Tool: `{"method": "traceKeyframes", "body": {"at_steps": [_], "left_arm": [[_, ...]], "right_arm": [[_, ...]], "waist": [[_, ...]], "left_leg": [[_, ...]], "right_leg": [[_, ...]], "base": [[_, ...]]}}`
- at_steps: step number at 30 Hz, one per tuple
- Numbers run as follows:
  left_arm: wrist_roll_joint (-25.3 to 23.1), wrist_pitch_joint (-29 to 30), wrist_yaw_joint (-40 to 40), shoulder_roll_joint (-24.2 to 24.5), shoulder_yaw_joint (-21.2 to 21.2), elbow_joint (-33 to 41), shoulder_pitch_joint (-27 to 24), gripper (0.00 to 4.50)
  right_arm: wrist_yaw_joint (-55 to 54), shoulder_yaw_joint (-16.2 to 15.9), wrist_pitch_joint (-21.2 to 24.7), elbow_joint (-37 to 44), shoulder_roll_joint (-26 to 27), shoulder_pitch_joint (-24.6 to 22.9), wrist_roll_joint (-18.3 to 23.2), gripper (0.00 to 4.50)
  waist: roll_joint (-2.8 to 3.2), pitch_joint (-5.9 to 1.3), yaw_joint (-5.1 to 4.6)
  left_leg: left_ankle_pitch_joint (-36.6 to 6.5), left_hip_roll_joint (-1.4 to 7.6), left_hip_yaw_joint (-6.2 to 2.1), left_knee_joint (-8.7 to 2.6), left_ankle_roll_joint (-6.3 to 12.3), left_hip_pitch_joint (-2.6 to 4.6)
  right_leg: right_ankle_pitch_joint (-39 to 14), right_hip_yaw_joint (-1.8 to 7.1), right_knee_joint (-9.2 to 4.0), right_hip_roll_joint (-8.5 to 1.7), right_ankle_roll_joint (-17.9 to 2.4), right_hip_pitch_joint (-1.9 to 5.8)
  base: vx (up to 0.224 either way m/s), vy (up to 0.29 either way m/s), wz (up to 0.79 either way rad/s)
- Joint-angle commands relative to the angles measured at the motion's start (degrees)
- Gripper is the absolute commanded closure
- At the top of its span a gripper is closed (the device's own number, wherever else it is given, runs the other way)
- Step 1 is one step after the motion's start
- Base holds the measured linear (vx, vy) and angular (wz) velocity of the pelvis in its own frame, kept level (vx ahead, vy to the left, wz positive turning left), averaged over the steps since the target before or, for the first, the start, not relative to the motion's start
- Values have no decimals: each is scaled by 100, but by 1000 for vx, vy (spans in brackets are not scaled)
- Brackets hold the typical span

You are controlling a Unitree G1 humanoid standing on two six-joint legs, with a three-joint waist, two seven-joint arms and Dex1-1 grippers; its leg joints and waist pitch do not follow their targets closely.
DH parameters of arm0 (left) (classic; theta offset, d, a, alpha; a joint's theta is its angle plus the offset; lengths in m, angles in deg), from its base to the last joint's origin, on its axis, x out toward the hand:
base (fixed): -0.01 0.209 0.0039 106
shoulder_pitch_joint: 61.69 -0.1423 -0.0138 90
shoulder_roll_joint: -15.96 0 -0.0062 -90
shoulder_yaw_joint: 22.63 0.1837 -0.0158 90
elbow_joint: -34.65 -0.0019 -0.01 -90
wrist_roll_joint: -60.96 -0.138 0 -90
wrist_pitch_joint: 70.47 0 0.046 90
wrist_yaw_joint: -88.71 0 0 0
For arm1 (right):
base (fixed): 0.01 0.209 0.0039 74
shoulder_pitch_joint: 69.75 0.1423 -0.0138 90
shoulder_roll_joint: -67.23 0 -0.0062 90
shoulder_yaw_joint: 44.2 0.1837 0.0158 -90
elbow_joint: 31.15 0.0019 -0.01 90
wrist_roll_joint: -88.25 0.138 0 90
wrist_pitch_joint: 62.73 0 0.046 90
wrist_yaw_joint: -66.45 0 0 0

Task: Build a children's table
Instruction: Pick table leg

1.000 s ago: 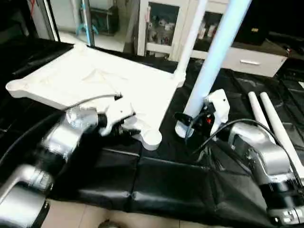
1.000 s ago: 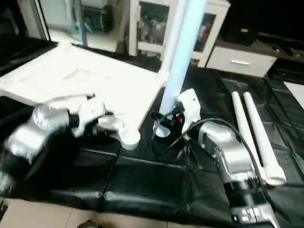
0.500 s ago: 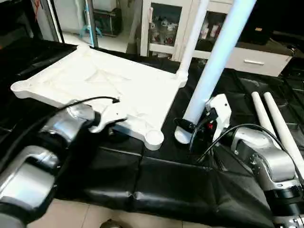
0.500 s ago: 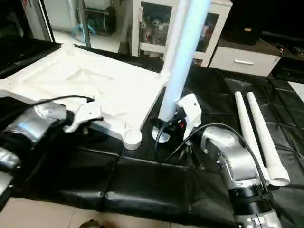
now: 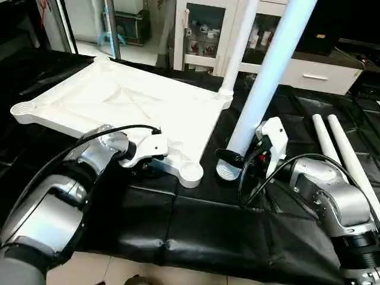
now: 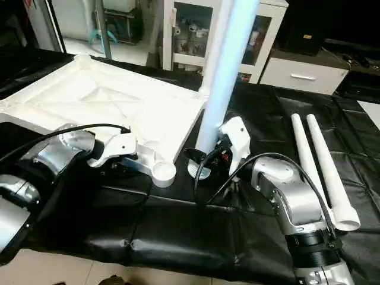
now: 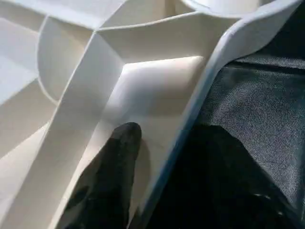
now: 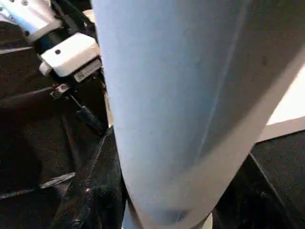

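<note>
The white table top (image 5: 119,95) lies ribbed side up on the black mat. One leg (image 5: 240,41) stands in its far right corner socket. My left gripper (image 5: 144,164) is at the near rim beside the empty front right socket (image 5: 191,172). In the left wrist view one black finger (image 7: 119,157) lies inside a rib pocket and the other outside the rim, closing on it. My right gripper (image 5: 244,159) is shut on a second leg (image 5: 267,71). It holds this leg nearly upright, with the threaded end (image 5: 227,171) just right of that socket.
Two more white legs (image 5: 323,139) (image 5: 351,157) lie side by side on the mat (image 5: 208,231) at the right. A white cabinet with glass doors (image 5: 205,29) and a low drawer unit (image 5: 314,74) stand behind. The mat's front edge runs close below my arms.
My left gripper has come in over the near rim and its jaws have narrowed around it. The right gripper still holds the upright leg in about the same place.
</note>
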Motion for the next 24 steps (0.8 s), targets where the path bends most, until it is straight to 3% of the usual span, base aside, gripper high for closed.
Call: {"method": "traceKeyframes", "body": {"at_steps": [1,2,3,8,10,12,14,17,18,19,20,21,23,24], "left_arm": [[-229,50,-206,35,153,-51,20,262],[-236,49,-220,39,152,-54,23,270],[-243,100,-314,52,135,-64,25,270],[-207,436,-646,5,90,71,-57,314],[-174,588,-722,-18,60,216,-157,328],[-84,866,-702,-73,-29,397,-326,334],[-16,1012,-652,-115,-107,483,-426,352],[360,1904,-242,-360,-517,1020,-851,362],[494,2239,-44,-439,-692,1220,-987,367],[627,2627,206,-523,-902,1518,-1193,373],[669,2768,300,-553,-973,1650,-1285,373],[691,2936,433,-596,-1038,1876,-1416,376],[722,2868,448,-611,-1039,2602,-1803,380],[731,2882,417,-620,-1044,2898,-1947,380]], "right_arm": [[48,-2,-85,1,-68,108,-18,264],[49,-5,-85,1,-65,110,-19,264],[52,-28,-97,7,-40,104,-29,264],[85,-41,-77,94,-34,35,-23,264],[77,-42,-63,111,-22,32,-28,264],[71,-43,-73,102,-14,42,-33,264],[66,-38,-80,97,-15,46,-34,264],[9,47,-91,57,-30,102,-17,264],[-5,70,-97,30,-26,132,-13,264],[-69,98,-114,-34,13,165,-31,264],[-112,112,-123,-70,37,176,-44,264],[-139,123,-126,-78,44,176,-53,264],[-240,203,-82,-65,123,175,2,264],[-280,240,-61,-62,156,178,31,264]], "waist": [[59,-421,0],[62,-424,-1],[123,-424,0],[91,-430,-10],[95,-428,-18],[144,-423,-22],[120,-415,-32],[130,-416,-38],[109,-415,-46],[158,-417,-47],[161,-416,-49],[145,-412,-71],[56,-408,-98],[81,-399,-138]], "left_leg": [[-1083,151,-49,-419,-181,48],[-1067,153,-53,-420,-179,45],[-1089,150,-54,-416,-194,54],[-1095,152,-50,-419,-192,55],[-1078,151,-43,-416,-182,54],[-1175,162,-45,-423,-204,66],[-1205,153,-38,-421,-172,65],[-1214,163,-31,-416,-127,66],[-1259,146,-16,-408,-98,71],[-1283,158,-27,-407,-99,67],[-1300,152,-32,-404,-81,62],[-1376,154,-34,-412,-86,71],[-1374,154,-44,-423,-46,50],[-1351,148,-54,-444,-26,21]], "right_leg": [[-1105,300,-426,-518,-921,321],[-1077,299,-422,-519,-930,324],[-1049,302,-424,-519,-951,316],[-903,301,-405,-516,-1055,332],[-893,303,-407,-512,-1072,329],[-941,304,-406,-520,-1120,324],[-985,300,-427,-510,-1133,325],[-1127,304,-431,-520,-1154,327],[-1344,300,-457,-507,-1101,315],[-1456,299,-451,-523,-1108,316],[-1531,291,-477,-522,-1085,306],[-1680,285,-499,-508,-1039,299],[-1966,279,-527,-512,-856,306],[-2151,269,-546,-504,-760,296]], "base": [[0,0,0],[0,0,0],[0,0,0],[0,0,0],[0,0,0],[0,0,0],[0,0,0],[0,0,0],[0,0,0],[0,0,0],[0,0,0],[0,0,0],[0,0,0],[0,0,0]]}}
